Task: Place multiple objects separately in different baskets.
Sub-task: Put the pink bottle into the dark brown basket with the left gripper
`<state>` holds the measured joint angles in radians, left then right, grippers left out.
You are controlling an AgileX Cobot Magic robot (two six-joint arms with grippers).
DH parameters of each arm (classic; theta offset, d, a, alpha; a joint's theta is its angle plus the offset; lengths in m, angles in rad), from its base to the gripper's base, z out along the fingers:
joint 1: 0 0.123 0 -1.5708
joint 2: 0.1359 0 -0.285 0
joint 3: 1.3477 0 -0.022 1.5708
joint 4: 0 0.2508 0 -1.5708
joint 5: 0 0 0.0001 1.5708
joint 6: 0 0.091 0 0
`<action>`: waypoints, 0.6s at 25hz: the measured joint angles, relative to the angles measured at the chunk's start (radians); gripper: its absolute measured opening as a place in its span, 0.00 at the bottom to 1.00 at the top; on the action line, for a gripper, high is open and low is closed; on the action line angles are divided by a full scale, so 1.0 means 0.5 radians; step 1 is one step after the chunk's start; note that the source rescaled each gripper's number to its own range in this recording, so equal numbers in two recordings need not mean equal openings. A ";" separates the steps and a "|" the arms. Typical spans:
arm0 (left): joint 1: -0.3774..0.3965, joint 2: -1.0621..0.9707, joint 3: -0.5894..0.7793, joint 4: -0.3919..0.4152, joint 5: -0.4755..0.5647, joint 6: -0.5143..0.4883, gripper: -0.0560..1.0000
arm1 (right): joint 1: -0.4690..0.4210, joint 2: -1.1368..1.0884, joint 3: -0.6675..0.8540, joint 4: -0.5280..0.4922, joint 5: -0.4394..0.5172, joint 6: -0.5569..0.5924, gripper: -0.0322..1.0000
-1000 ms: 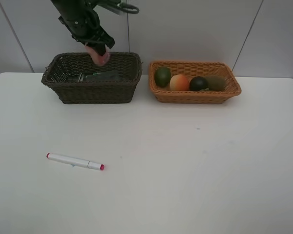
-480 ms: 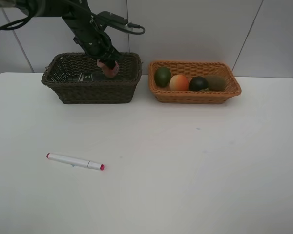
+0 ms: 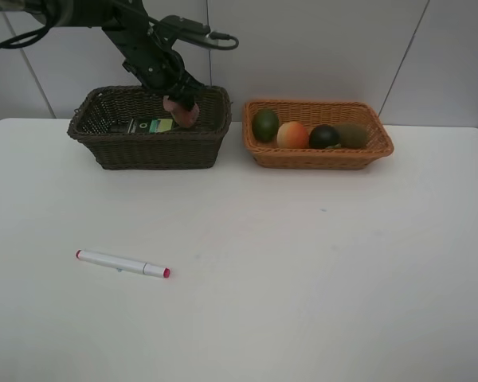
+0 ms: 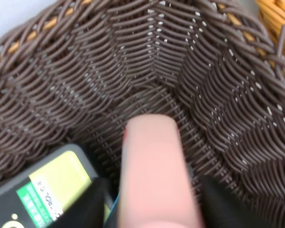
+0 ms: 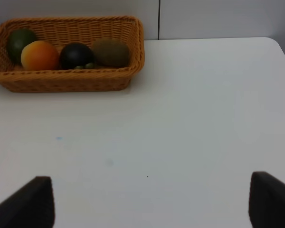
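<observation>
Exterior high view: two baskets on one table [image 3: 303, 302]. Dark brown basket [image 3: 147, 147] holds one dark-green box [image 3: 143, 126] and one pink bottle [image 3: 183, 113], which lies between the left hand's [image 3: 178, 102] fingers; whether they grip it cannot be told. Tan basket [image 3: 319, 155] holds four fruits. One marker [image 3: 121, 263] lies on the table. Right hand [image 5: 147, 202] is spread.

text: none legible | dark-green box [image 4: 47, 190] label: print blurred, unreadable

2 baskets [image 3: 149, 151] [image 3: 319, 155], 4 fruits [image 3: 265, 125] [image 3: 293, 134] [image 3: 324, 136] [image 3: 353, 134], 1 marker [image 3: 121, 263], 1 bottle [image 3: 183, 112], 1 box [image 3: 143, 126].
</observation>
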<state>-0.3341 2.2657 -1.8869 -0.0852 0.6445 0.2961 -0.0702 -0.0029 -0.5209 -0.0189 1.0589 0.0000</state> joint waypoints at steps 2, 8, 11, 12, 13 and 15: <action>0.000 0.000 0.000 -0.005 -0.019 0.006 0.85 | 0.000 0.000 0.000 0.000 0.000 0.000 0.98; 0.000 0.000 0.000 -0.013 -0.043 0.013 1.00 | 0.000 0.000 0.000 0.000 0.000 0.000 0.98; 0.000 0.000 0.000 -0.013 -0.069 0.013 1.00 | 0.000 0.000 0.000 0.000 0.000 0.000 0.98; 0.000 0.000 0.000 -0.013 -0.081 0.013 1.00 | 0.000 0.000 0.000 0.000 0.000 0.000 0.98; 0.000 0.000 0.000 -0.013 -0.090 0.013 1.00 | 0.000 0.000 0.000 0.000 0.000 0.000 0.98; 0.000 0.000 0.000 -0.013 -0.096 0.013 1.00 | 0.000 0.000 0.000 0.000 0.000 0.000 0.98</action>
<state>-0.3341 2.2657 -1.8869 -0.0915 0.5965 0.3028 -0.0702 -0.0029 -0.5209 -0.0189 1.0589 0.0000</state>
